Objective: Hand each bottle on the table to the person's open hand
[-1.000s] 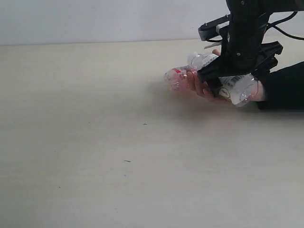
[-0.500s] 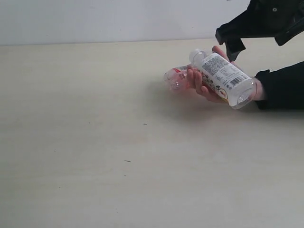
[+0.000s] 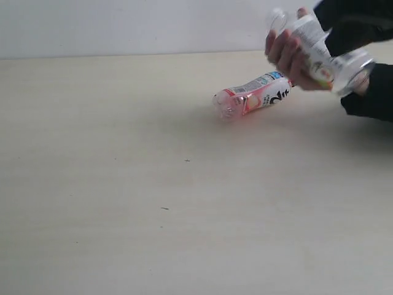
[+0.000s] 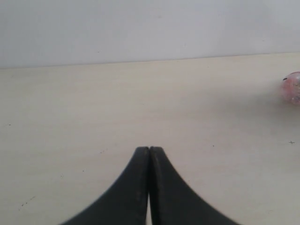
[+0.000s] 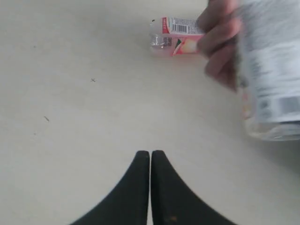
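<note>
The pinkish bottle (image 3: pixel 255 98) is left lying on its side on the table (image 3: pixel 153 184), right of centre toward the far edge. The right gripper (image 5: pixel 150 157), pressed closed and empty, is best reopened and set across the bottle's body. The person's hand (image 3: pixel 288 52), curled round a white-labelled bottle (image 3: pixel 322 52), is now raised; earlier it rested low.

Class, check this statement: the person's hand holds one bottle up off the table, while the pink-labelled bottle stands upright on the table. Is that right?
Not quite. The pink-labelled bottle is not upright: it lies on its side on the table, as the exterior view shows. The rest stands: the person's hand holds the other bottle up off the table.
</note>
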You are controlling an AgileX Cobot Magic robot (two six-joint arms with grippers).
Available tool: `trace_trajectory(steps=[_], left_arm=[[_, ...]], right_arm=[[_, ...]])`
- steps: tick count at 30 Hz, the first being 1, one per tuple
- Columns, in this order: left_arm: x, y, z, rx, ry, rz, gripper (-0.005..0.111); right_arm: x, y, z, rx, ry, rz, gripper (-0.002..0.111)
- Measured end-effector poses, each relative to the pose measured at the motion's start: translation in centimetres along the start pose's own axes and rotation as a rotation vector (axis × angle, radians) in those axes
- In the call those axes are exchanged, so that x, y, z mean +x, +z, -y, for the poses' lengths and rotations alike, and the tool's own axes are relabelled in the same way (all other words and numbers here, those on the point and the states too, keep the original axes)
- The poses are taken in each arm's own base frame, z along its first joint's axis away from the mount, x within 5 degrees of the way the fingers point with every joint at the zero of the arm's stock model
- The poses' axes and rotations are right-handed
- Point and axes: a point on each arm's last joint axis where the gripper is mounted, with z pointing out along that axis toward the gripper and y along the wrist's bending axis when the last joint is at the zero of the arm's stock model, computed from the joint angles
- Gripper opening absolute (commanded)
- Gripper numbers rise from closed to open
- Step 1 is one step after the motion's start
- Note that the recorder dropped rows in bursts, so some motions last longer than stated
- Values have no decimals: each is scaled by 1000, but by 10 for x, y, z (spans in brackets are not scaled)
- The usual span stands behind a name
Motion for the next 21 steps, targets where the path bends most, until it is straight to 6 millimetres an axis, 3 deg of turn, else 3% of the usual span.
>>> trace_trajectory(steps=[6, 9, 14, 21], left_arm=[[0, 0, 0, 0, 0, 0, 3], [0, 0, 0, 0, 0, 0, 3], [0, 0, 0, 0, 0, 0, 3], [0, 0, 0, 0, 0, 0, 3]], right_arm=[[85, -2, 3, 59, -52, 43, 1], [118, -12, 1, 69, -58, 166, 1], [156, -51, -2, 108, -91, 443, 1], [204, -76, 14, 357, -173, 461, 1]])
